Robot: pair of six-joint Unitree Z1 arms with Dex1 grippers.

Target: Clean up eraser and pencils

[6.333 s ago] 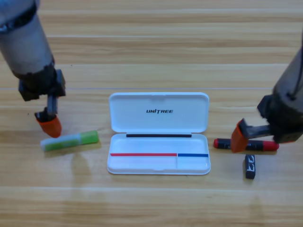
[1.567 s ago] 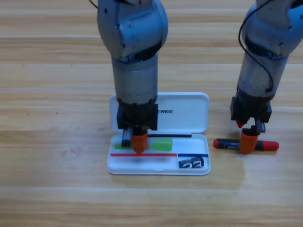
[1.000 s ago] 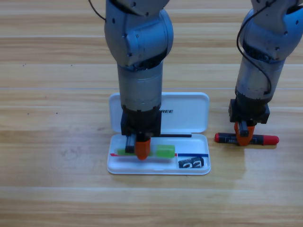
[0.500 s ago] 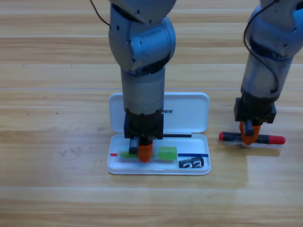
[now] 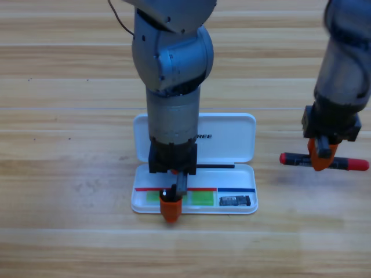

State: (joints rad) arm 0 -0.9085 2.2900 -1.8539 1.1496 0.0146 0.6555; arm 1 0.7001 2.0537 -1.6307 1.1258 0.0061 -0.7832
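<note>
- Left gripper (image 5: 170,209) is pointing down over the front rim of the white case (image 5: 226,139); cannot tell its finger state.
- Light green pencil (image 5: 202,197) is lying in the case's long front compartment, partly hidden by that gripper.
- Eraser (image 5: 235,201) is sitting in the small right compartment.
- Right gripper (image 5: 320,157) is clamping the black pencil (image 5: 348,163) mid-barrel, right of the case.

green pencil (image 5: 202,197) and eraser (image 5: 235,201) in case, black-red pencil (image 5: 346,163) aloft
</note>
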